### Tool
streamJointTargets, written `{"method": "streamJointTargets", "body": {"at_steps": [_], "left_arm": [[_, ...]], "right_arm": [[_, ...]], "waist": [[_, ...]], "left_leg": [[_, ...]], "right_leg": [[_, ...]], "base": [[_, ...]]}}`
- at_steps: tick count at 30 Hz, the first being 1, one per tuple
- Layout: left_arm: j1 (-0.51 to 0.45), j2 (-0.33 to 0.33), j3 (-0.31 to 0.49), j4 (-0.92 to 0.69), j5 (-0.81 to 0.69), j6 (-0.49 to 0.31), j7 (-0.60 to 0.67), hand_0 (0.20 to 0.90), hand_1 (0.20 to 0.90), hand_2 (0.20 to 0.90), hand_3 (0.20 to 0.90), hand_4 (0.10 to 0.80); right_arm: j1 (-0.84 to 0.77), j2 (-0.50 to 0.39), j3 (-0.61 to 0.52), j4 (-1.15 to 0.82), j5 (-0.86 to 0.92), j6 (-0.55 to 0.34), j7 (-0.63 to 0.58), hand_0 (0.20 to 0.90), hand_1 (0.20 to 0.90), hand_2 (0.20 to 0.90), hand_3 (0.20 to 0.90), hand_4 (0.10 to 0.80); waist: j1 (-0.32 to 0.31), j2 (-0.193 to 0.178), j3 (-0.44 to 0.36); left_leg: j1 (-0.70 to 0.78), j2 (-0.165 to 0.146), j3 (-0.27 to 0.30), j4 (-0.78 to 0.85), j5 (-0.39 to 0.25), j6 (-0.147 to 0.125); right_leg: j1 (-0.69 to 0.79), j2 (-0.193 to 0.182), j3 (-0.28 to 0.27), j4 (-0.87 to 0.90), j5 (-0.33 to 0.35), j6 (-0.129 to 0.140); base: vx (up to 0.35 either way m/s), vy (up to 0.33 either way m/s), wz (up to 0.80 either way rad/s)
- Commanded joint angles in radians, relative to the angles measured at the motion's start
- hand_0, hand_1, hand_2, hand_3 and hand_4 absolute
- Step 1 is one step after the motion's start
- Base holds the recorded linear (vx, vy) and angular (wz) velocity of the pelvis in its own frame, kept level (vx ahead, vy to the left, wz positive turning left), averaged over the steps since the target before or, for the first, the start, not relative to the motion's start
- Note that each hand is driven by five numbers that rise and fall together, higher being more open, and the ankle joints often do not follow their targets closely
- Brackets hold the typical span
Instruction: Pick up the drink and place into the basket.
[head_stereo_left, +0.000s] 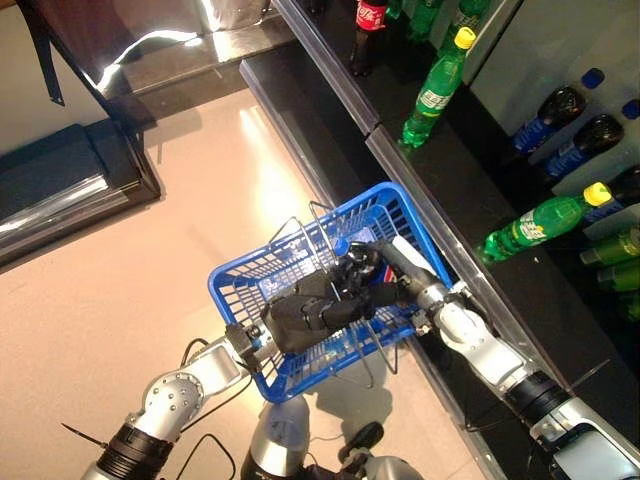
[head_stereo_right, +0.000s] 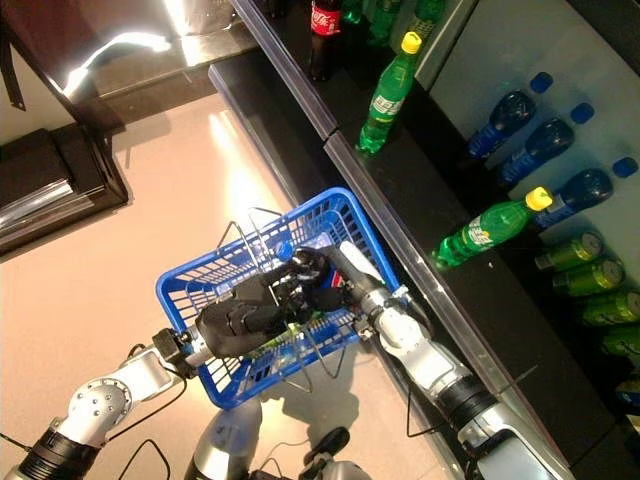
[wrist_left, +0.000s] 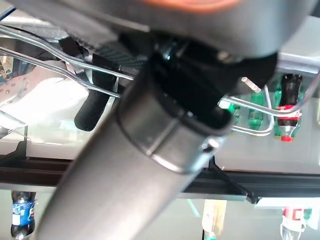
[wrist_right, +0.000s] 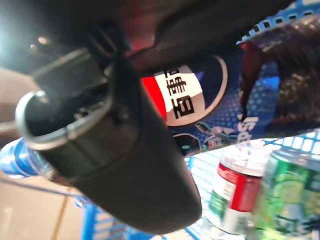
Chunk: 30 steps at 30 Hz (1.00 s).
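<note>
The drink is a dark cola bottle (wrist_right: 200, 100) with a blue label and a blue cap (head_stereo_left: 343, 247). My right hand (head_stereo_left: 385, 290) is shut on it and holds it inside the blue plastic basket (head_stereo_left: 250, 272), tilted with the cap towards the far rim. My left hand (head_stereo_left: 305, 318) is curled round the basket's wire handles (wrist_left: 250, 102) and carries the basket in front of me. Lower in the basket lie a clear bottle with a red label (wrist_right: 232, 192) and a green can (wrist_right: 285, 195).
A dark shelf ledge (head_stereo_left: 420, 210) runs along the basket's right side. It holds green bottles with yellow caps (head_stereo_left: 435, 90), a red-labelled cola bottle (head_stereo_left: 368, 30), blue-capped dark bottles (head_stereo_left: 550, 115) and green cans (head_stereo_right: 590, 275). A dark low platform (head_stereo_left: 60, 180) stands far left across the shiny floor.
</note>
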<state>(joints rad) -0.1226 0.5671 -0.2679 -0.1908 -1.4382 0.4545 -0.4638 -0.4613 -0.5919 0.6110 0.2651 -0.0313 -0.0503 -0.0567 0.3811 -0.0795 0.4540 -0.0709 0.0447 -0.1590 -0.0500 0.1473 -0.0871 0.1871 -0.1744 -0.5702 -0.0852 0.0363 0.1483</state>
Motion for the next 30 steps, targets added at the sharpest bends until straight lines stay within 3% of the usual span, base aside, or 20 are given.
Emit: {"method": "streamJointTargets", "body": {"at_steps": [1, 25, 30], "left_arm": [[-0.150, -0.200, -0.087, -0.343, -0.182, -0.099, -0.325, 0.300, 0.300, 0.300, 0.200, 0.100], [-0.231, -0.225, -0.128, -0.369, -0.157, -0.075, -0.355, 0.300, 0.300, 0.300, 0.200, 0.100], [-0.244, -0.226, -0.132, -0.364, -0.156, -0.069, -0.366, 0.300, 0.300, 0.300, 0.200, 0.100]], "right_arm": [[-0.074, 0.050, 0.122, -0.021, -0.049, -0.065, -0.015, 0.300, 0.300, 0.300, 0.200, 0.100], [-0.225, 0.130, 0.264, 0.018, -0.266, 0.026, 0.052, 0.300, 0.300, 0.300, 0.200, 0.100], [-0.249, 0.148, 0.293, 0.041, -0.297, 0.041, 0.079, 0.300, 0.300, 0.300, 0.200, 0.100]], "waist": [[-0.017, -0.011, -0.386], [0.002, -0.018, -0.394], [0.009, -0.025, -0.397]], "left_leg": [[0.004, 0.017, 0.015, -0.037, -0.016, -0.039], [0.004, 0.012, -0.001, -0.037, -0.014, -0.040], [0.012, 0.018, -0.004, -0.037, -0.038, -0.048]], "right_leg": [[0.044, 0.011, -0.011, 0.015, -0.033, -0.005], [0.048, 0.016, -0.017, 0.016, -0.037, -0.012], [0.057, 0.024, -0.004, 0.014, -0.060, -0.011]], "base": [[0.000, 0.000, 0.00], [0.003, -0.003, 0.00], [0.032, -0.024, 0.02]]}}
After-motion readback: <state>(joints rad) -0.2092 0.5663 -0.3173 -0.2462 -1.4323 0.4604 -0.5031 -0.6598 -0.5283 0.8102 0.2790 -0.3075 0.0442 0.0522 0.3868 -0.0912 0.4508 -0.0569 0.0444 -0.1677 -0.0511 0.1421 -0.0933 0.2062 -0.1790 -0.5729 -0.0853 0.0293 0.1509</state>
